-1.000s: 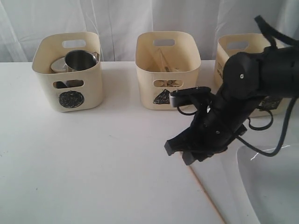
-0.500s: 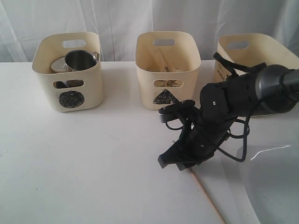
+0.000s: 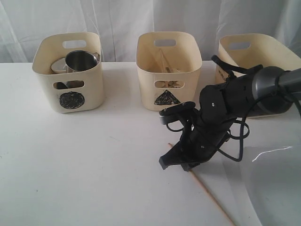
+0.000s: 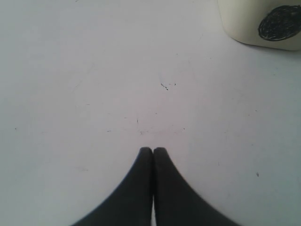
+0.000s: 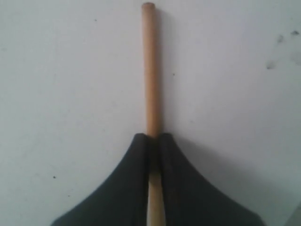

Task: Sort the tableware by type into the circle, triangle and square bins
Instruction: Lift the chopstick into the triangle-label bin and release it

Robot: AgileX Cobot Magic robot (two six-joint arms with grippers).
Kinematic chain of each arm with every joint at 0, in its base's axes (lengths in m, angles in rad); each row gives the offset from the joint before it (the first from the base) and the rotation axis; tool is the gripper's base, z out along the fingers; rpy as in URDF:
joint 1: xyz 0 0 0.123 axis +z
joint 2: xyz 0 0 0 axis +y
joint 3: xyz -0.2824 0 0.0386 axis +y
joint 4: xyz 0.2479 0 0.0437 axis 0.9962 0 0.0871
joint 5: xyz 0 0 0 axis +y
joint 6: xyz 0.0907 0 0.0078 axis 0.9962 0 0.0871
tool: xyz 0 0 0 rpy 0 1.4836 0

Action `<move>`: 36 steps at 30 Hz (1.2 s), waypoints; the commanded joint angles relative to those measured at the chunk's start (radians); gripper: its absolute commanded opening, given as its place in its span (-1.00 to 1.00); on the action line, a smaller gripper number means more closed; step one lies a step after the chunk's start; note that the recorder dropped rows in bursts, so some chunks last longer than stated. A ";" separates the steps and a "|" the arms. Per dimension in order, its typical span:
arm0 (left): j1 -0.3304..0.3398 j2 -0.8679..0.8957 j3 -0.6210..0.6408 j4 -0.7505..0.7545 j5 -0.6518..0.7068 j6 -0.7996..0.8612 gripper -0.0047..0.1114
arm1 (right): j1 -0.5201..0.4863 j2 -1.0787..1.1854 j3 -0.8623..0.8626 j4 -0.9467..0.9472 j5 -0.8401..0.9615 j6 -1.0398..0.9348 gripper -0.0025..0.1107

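Observation:
A single wooden chopstick (image 3: 210, 196) (image 5: 149, 70) lies flat on the white table. My right gripper (image 3: 177, 160) (image 5: 153, 137) is down at the table and shut on the chopstick close to one end, and a short length sticks out past the fingertips. The circle bin (image 3: 70, 70) holds one steel mug (image 3: 80, 60). The triangle bin (image 3: 168, 70) stands in the middle with pale items inside. My arm partly hides the square bin (image 3: 263, 47). My left gripper (image 4: 153, 149) is shut on nothing above bare table, with the circle bin (image 4: 263, 23) nearby.
The large white plate (image 3: 277, 183) lies at the front right, just beside the chopstick's far end. A white curtain hangs behind the three bins. My right arm's cables loop out toward the plate.
My right arm has come down and moved left to the table, and its gripper has settled onto the chopstick. The chopstick's end now shows past the fingers.

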 commanded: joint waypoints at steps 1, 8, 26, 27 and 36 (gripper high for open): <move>-0.007 -0.005 0.003 -0.006 0.001 -0.001 -0.92 | 0.003 -0.048 -0.067 0.012 0.138 -0.012 -0.96; -0.007 -0.005 0.003 -0.006 0.001 -0.001 -0.92 | 0.000 -0.260 -0.292 0.010 0.200 -0.053 -0.96; -0.007 -0.005 0.003 -0.006 0.001 -0.001 -0.92 | -0.172 -0.165 -0.425 -0.073 -0.670 -0.012 -0.96; -0.007 -0.005 0.003 -0.006 0.001 -0.001 -0.92 | -0.181 -0.135 -0.425 -0.070 -0.695 -0.003 -0.96; -0.007 -0.005 0.003 -0.006 0.001 -0.001 -0.92 | -0.183 0.125 -0.425 -0.070 -0.956 0.002 -0.96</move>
